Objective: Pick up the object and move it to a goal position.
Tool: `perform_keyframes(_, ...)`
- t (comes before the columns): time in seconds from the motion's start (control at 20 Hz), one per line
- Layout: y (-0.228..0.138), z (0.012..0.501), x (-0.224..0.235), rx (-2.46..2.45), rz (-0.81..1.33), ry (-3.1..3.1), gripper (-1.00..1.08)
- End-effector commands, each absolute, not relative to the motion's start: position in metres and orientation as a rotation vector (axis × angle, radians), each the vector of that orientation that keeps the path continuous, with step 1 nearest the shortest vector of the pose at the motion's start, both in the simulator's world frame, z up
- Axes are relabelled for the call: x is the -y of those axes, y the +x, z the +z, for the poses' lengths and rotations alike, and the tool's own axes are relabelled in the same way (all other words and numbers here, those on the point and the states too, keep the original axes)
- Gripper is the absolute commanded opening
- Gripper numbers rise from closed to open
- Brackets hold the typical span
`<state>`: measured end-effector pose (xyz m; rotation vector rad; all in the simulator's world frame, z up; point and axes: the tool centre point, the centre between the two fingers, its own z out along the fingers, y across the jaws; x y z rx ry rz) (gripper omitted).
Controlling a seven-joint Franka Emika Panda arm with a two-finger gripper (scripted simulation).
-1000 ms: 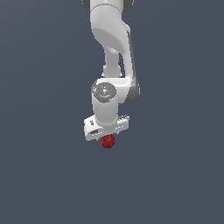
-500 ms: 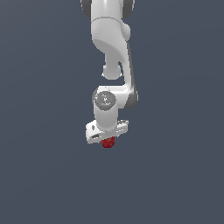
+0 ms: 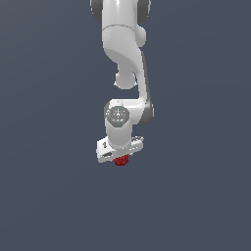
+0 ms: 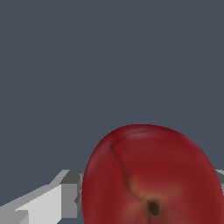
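Note:
The object is a small dark red, roundish ball-like thing (image 3: 121,160), just below the white gripper (image 3: 120,158) in the exterior view, near the middle of the picture. Only its lower part shows there; the rest is hidden by the gripper's body. In the wrist view the object (image 4: 151,177) fills much of the picture, glossy red with a dark spot, and sits between the grey-white fingers (image 4: 48,201). The gripper is shut on it. The white arm (image 3: 125,59) reaches down from the exterior view's top.
A plain dark grey-blue surface (image 3: 49,196) fills the background in both views. No other objects, containers or edges show.
The gripper has moved a little toward the exterior view's bottom. The arm's upper links have shifted with it. The gripper has closed on the object.

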<state>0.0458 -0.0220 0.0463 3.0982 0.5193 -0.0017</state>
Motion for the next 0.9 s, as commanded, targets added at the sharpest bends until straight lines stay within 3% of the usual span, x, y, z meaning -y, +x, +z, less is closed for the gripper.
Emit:
perform_keyframes(0.0, 0.046, 0.046, 0.021, -0.521, 0.0, 3.098, -1.0)
perform_keyframes(0.85, 0.03, 0.058, 0.014, -0.519, -0.002, 3.098, -1.0)
